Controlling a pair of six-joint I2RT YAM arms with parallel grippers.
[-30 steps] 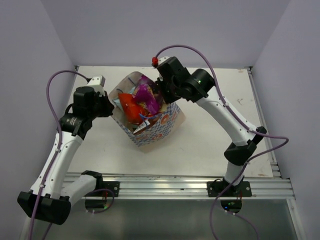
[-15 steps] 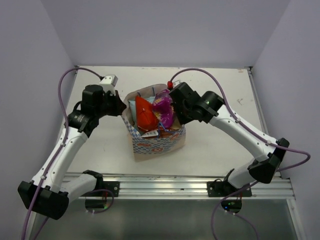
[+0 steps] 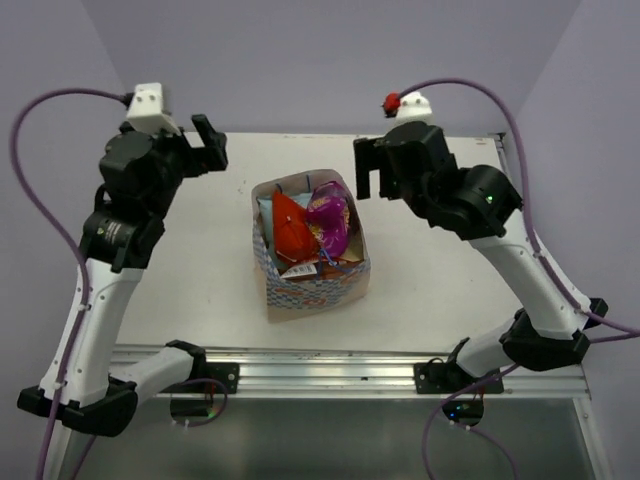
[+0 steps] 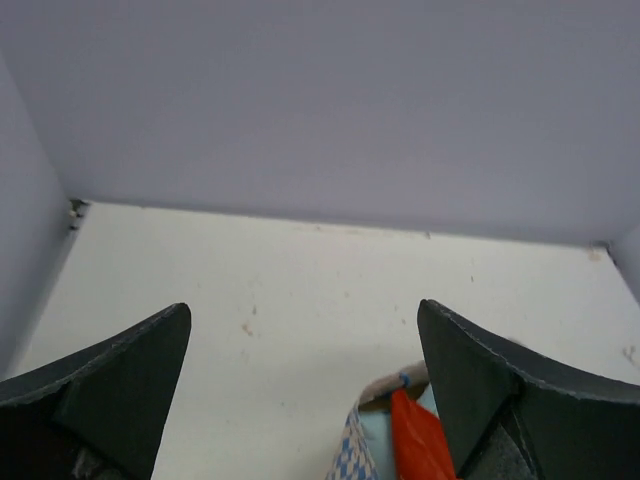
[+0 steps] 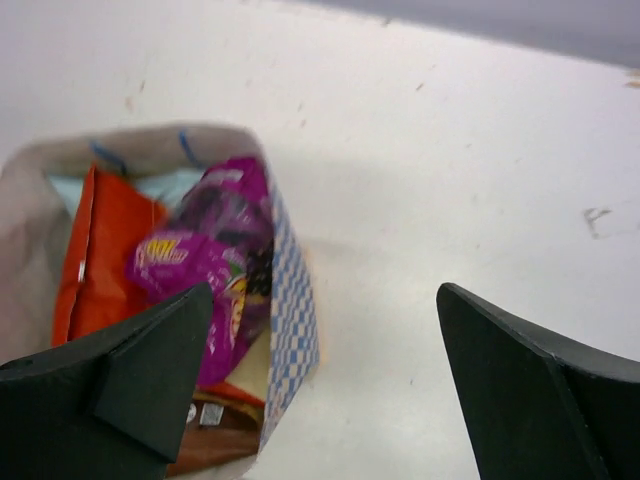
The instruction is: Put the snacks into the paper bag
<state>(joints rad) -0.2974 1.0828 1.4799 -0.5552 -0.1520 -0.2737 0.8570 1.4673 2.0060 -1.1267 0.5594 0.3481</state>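
Here, paper bag [image 3: 312, 290]: standing upright on the white table [image 3: 450, 270], its mouth gaping open and its blue-and-white patterned wall facing the arm bases.
Red-and-cream chip bag [image 3: 288, 228]: standing on end inside the paper bag, poking above the rim.
Small purple packet [image 3: 330, 215]: leaning inside the paper bag, touching the red-and-cream chip bag on the right arm's side.
Light blue chip bag [image 3: 264, 208]: peeking out inside the paper bag, against its far-left wall.
Brown-and-dark-red chip bag [image 3: 322, 266]: apparently lying low against the paper bag's near wall, though the right wrist view is blurring it.
Left gripper [image 3: 200, 155]: hovering well apart from the paper bag, off its far-left corner, fingers spread wide and gripping nothing.
Right gripper [image 3: 378, 170]: hovering near the paper bag's far-right corner, fingers spread wide and carrying nothing.
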